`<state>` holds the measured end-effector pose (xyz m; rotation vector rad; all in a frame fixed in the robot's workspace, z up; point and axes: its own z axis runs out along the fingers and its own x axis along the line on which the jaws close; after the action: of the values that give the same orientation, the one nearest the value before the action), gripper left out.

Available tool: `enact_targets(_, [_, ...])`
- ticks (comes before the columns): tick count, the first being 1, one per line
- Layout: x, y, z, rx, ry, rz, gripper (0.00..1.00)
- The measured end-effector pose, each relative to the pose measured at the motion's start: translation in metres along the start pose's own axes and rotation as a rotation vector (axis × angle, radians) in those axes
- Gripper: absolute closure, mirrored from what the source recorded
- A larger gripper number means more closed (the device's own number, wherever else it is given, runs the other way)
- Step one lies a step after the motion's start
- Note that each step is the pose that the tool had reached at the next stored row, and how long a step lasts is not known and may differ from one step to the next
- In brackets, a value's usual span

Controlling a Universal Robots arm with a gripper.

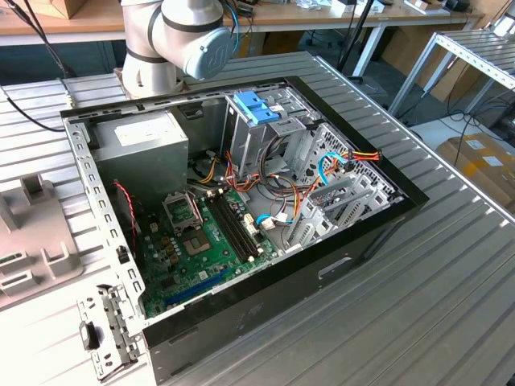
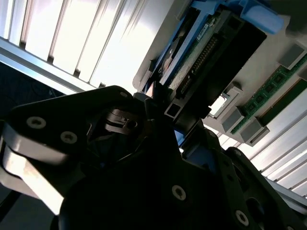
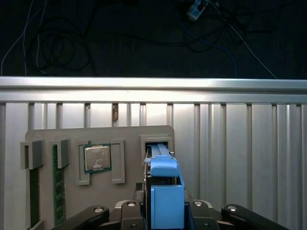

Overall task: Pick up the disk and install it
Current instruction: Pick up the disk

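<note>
Clamping on both flat sides, the black gripper (image 3: 165, 210) holds the silver rectangular disk (image 3: 165, 189) with blue plastic bracket on edge at the grey plastic tray's (image 3: 129, 132) slot, beside a square processor chip (image 3: 98, 158). Best held square, drawn straight, bracket clear of slot walls.

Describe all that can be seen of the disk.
The disk is a flat rectangular drive held on edge by the gripper. A blue plastic bracket covers the side seen in the first wrist view; the second wrist view shows a green circuit board and a dark connector row. Its far end is at a slot of the grey tray.
</note>
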<state>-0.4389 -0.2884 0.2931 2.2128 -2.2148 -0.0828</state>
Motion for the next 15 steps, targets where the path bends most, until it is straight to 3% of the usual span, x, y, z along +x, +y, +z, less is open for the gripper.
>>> enact_targets(15, [-0.0003, 0.0004, -0.0088, -0.0001, -0.0036, 0.0, 0.64])
